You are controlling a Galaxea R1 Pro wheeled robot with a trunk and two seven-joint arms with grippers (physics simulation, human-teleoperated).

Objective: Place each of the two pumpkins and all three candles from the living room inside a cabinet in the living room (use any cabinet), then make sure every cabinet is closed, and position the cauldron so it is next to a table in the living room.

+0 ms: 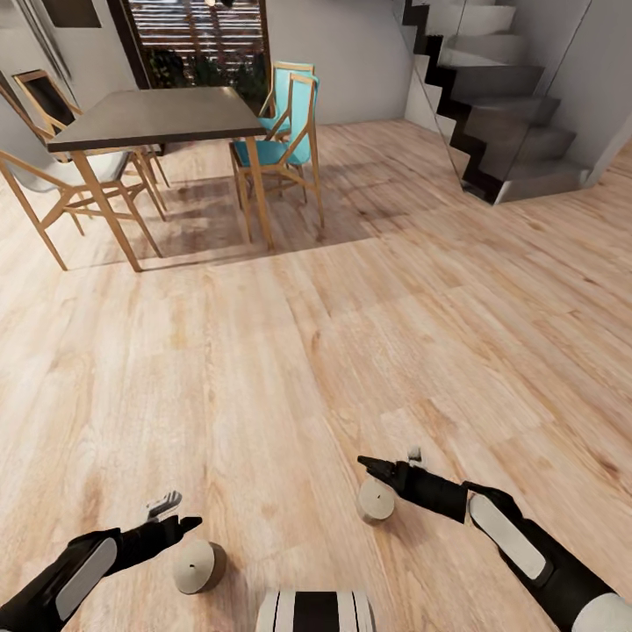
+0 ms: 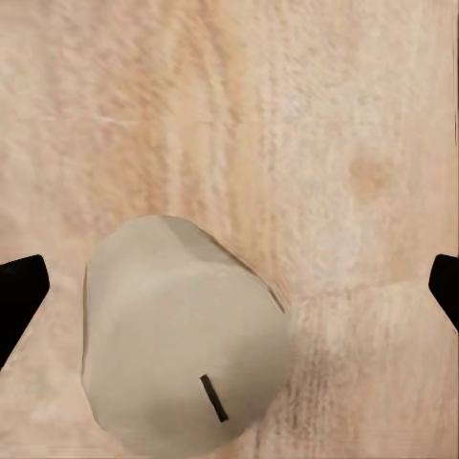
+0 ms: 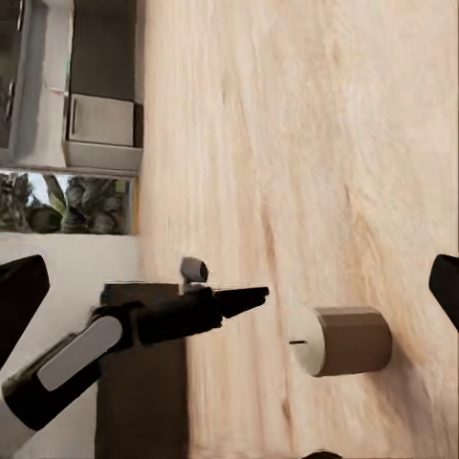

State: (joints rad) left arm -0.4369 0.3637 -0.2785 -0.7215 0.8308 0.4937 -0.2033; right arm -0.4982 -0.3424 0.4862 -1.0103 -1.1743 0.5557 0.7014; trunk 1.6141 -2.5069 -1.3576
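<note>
Two off-white candles stand upright on the wood floor. One candle [image 1: 198, 566] [image 2: 182, 335] rests just beside my left gripper [image 1: 180, 520], whose dark fingertips [image 2: 19, 296] stand wide apart on either side of it without touching it. The other candle [image 1: 376, 502] stands under the tip of my right gripper [image 1: 376, 465], not gripped. The right gripper's fingertips [image 3: 21, 298] are spread wide, and between them its wrist view shows the left gripper [image 3: 247, 299] and the first candle [image 3: 341, 340]. Pumpkins and cauldron are out of view.
A dark-topped dining table [image 1: 158, 114] with wooden and teal chairs [image 1: 281, 132] stands far ahead on the left. A grey staircase [image 1: 500, 96] rises at the far right. Open wood floor [image 1: 369, 333] lies between. Grey kitchen units [image 3: 96, 105] appear in the right wrist view.
</note>
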